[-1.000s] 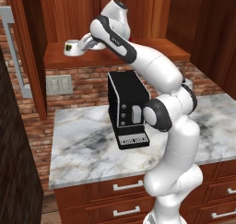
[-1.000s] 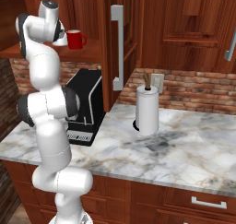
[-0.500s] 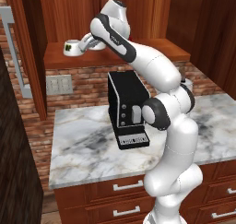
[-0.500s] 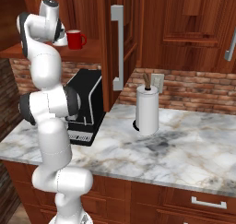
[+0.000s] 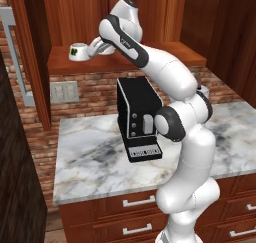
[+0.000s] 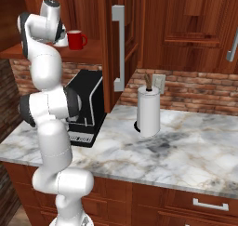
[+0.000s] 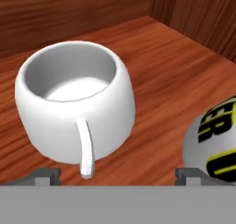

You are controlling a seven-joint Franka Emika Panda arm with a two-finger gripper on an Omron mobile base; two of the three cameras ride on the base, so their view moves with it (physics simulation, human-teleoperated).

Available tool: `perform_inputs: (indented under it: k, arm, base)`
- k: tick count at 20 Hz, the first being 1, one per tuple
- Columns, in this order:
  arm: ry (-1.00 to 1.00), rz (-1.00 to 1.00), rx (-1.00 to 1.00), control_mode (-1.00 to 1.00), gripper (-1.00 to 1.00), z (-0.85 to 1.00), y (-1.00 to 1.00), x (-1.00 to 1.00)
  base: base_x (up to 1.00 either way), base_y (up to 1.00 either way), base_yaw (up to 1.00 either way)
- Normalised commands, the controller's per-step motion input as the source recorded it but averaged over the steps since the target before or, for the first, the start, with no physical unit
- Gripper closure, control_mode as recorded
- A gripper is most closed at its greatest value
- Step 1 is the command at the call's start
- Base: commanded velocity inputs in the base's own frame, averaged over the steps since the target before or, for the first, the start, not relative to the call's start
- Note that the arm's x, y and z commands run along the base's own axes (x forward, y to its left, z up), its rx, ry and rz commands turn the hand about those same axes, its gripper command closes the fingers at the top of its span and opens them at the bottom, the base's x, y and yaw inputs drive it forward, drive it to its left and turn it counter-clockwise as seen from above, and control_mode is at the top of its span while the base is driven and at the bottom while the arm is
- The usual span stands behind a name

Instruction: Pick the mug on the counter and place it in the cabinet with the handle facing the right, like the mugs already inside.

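In the upper left of the left base view, the mug (image 5: pixel 78 51) stands upright on the wooden shelf of the cabinet (image 5: pixel 165 54), its green blotch turned toward the camera. The gripper (image 5: pixel 93 49) sits just beside it on its right, at the end of the white arm that reaches up from the lower right of the frame. In the hand view the mug (image 7: pixel 76 102) takes up the left and centre, open mouth up, its white loop handle (image 7: pixel 85 147) pointing down toward the bottom edge between the two dark fingertips (image 7: pixel 46 176). The tips stand wide apart, one at the lower left and one at the lower right, and neither touches the mug, so the pincer is spread and holds nothing. At the right edge of the hand view is part of a white mug with dark striped marks (image 7: pixel 216 138), near the first mug but apart from it. In the upper left of the right base view a red mug (image 6: pixel 76 39) stands on the same shelf. Below, the counter (image 5: pixel 90 152) carries a black coffee machine (image 5: pixel 138 117) and a paper towel roll (image 6: pixel 148 109)
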Motion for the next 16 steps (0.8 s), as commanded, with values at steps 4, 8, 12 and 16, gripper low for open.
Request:
perform_inputs:
  k: [4, 8, 12, 16]
  arm:
    - [0.00, 0.00, 0.00, -1.00, -1.00, -0.31, 0.00, -0.11]
    - [0.00, 0.00, 0.00, -1.00, -1.00, -0.29, 0.00, -0.22]
    - [-0.01, 0.00, 0.00, -1.00, -1.00, -0.34, 0.00, -0.33]
    - [-0.03, 0.00, 0.00, -1.00, -1.00, -0.38, 0.00, -0.43]
  base:
    - [0.00, 0.00, 0.00]
    - [0.00, 0.00, 0.00]
    - [0.00, 0.00, 0.00]
    - [0.00, 0.00, 0.00]
